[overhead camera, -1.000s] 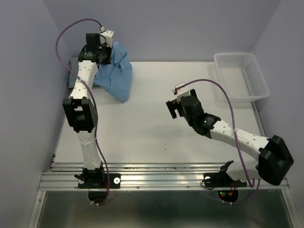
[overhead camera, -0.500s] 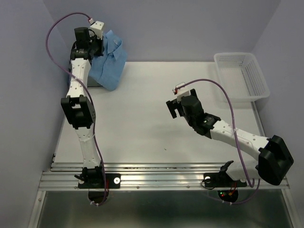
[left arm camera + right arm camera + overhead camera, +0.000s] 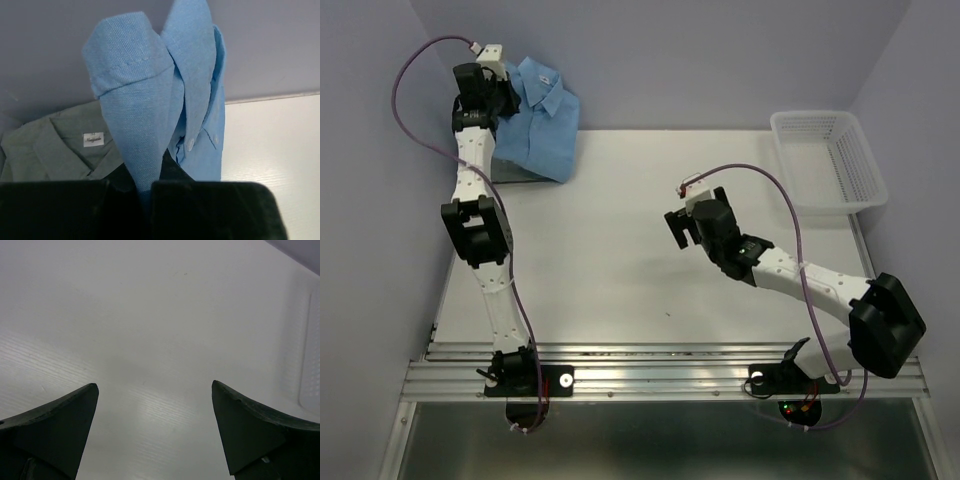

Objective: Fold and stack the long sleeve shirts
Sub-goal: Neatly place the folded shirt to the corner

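In the far left corner of the table, the light blue long sleeve shirt point(image 3: 538, 122) hangs folded, collar up, from my left gripper point(image 3: 486, 88). That gripper point(image 3: 145, 192) is shut on a fold of the blue shirt point(image 3: 145, 115) by its collar. Beneath it lies the grey-green shirt point(image 3: 47, 150) with its white neck label point(image 3: 93, 139); from above only a dark edge of the grey-green shirt point(image 3: 516, 176) shows. My right gripper point(image 3: 682, 226) hovers over mid-table, open and holding nothing. In its wrist view the right gripper point(image 3: 154, 387) has only bare table between the fingers.
A white mesh basket point(image 3: 832, 160) stands at the table's back right; its edge point(image 3: 311, 360) shows in the right wrist view. The purple back wall point(image 3: 700, 60) rises close behind the shirts, and the side wall point(image 3: 380, 200) runs along the left.
My left gripper has carried the blue shirt left and back, so it now hangs flatter over the grey-green shirt. The right arm shifted slightly.
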You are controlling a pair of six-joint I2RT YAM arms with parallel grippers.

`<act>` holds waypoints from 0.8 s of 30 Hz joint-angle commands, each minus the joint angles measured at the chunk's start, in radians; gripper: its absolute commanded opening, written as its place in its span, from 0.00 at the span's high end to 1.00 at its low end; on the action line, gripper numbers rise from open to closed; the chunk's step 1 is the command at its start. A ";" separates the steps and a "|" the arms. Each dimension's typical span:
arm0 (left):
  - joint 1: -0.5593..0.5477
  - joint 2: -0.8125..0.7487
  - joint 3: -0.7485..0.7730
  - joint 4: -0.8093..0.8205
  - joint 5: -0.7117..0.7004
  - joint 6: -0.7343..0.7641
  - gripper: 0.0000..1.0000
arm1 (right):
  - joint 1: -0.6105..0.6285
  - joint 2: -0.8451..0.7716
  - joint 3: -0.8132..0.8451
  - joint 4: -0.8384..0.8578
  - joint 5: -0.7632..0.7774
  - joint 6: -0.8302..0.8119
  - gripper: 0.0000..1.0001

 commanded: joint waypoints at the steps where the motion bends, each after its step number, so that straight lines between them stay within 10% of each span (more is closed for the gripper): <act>1: 0.069 0.041 0.058 0.127 0.020 -0.079 1.00 | -0.005 0.025 0.074 0.053 0.022 0.007 0.00; 13: 0.080 0.137 0.099 0.232 -0.284 0.039 1.00 | -0.005 0.114 0.159 -0.016 0.043 0.058 0.00; 15: 0.088 0.145 0.104 0.236 -0.302 0.022 0.80 | -0.005 0.119 0.165 -0.030 0.040 0.076 0.00; 17: 0.097 0.139 0.099 0.233 -0.343 0.004 0.14 | -0.005 0.122 0.175 -0.067 0.045 0.093 0.00; 18: 0.100 0.134 0.098 0.232 -0.359 0.004 0.01 | -0.005 0.121 0.179 -0.073 0.048 0.099 0.00; 24: 0.107 0.041 0.090 0.167 -0.644 -0.025 0.01 | -0.005 0.093 0.182 -0.105 0.124 0.159 0.00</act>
